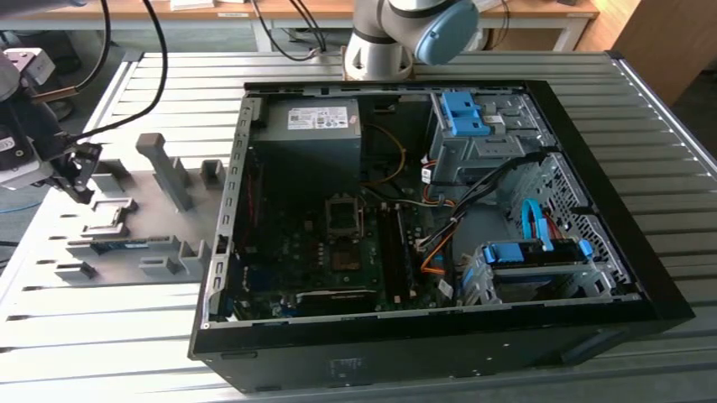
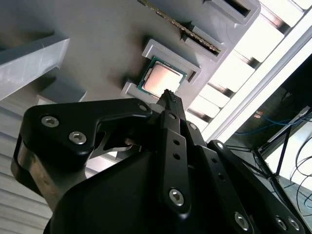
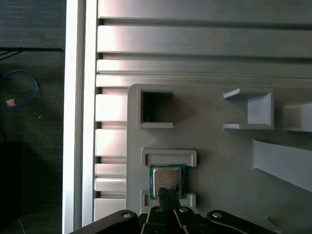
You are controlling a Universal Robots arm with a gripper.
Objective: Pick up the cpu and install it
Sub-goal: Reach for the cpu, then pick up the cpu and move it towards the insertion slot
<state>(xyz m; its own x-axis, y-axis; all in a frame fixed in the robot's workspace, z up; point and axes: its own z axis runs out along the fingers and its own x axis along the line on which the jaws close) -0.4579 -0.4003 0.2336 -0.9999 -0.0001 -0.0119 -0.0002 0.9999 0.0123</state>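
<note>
A wide ribbed metal counter (image 1: 627,126) is seen in the exterior view. An open computer case (image 1: 448,361) is set on it, with a dark socket (image 1: 342,214) on the board inside. A grey holder tray (image 1: 134,189) is laid beside the case, toward the exterior view's left. The gripper (image 1: 81,189) is held over this tray, well apart from the socket.

The cpu (image 3: 167,178) is found lying flat in a small nest on the tray, shiny face up, between two low grey walls. It is square, so no long side is shown. In both wrist views the cpu (image 2: 161,80) is seen just past the tips of the gripper (image 2: 169,92), right under them. The gripper (image 3: 168,191) looks closed, with its tips pressed together. Nothing is held in it, and the cpu has not been lifted.
</note>
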